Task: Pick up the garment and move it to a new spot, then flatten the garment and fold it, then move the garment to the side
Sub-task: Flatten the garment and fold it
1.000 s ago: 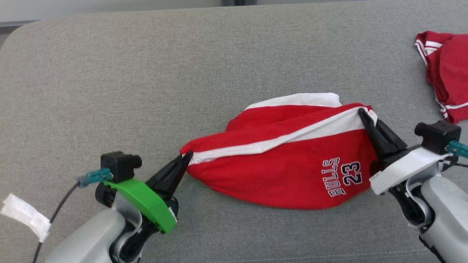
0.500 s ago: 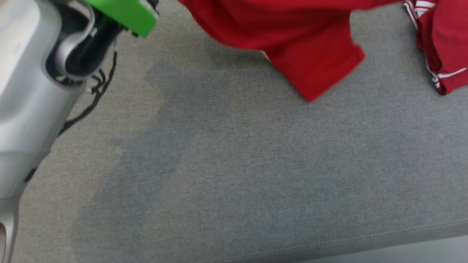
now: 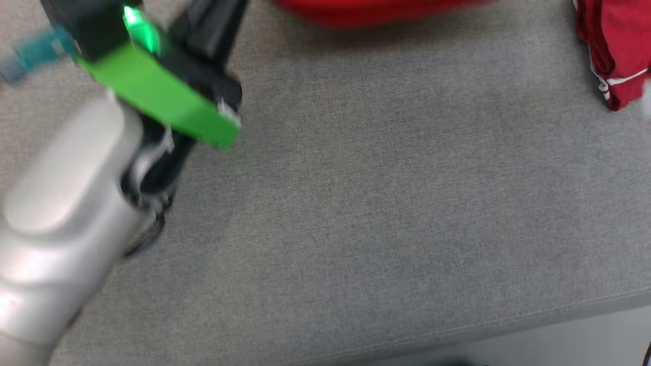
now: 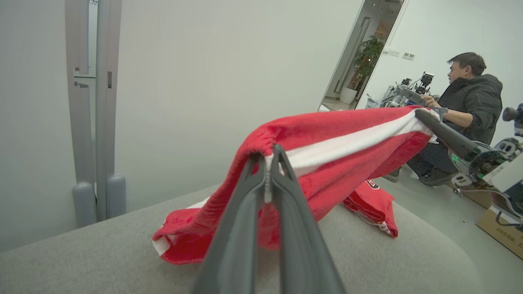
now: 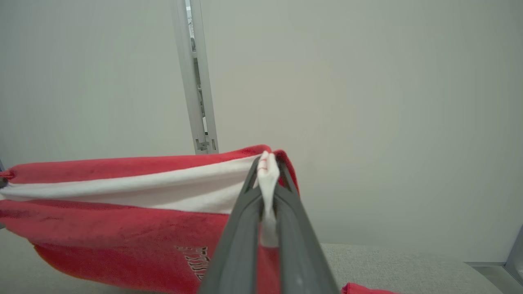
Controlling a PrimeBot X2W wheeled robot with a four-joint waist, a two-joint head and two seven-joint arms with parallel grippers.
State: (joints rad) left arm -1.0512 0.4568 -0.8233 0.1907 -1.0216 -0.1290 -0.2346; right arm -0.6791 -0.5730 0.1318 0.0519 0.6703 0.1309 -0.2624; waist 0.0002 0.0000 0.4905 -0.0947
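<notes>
Left wrist view: what has the left end effector (image 4: 267, 157) got? (A)

Its two dark fingers (image 4: 245, 212) are pressed together on the red-and-white edge of the garment (image 4: 327, 134); the cloth runs taut toward two o'clock to the right end effector (image 4: 421, 115), which pinches the far end of the white band. (B)

And from the right wrist? (A)

Much the same; fingers clamped on a white fold, the garment stretching away to nine o'clock, lettering (image 5: 196, 261) on its red face near six. (B)

Where does it hang? (A)

Lifted over the grey surface (image 4: 81, 261); its low corner at seven o'clock reaches down to that surface; a second red garment (image 4: 369, 202) lies there at four o'clock; a person (image 4: 470, 102) sits at two. (B)

Head view? (A)

Blurred; the left arm (image 3: 66, 203) at nine o'clock, a red smear at twelve. (B)
</notes>
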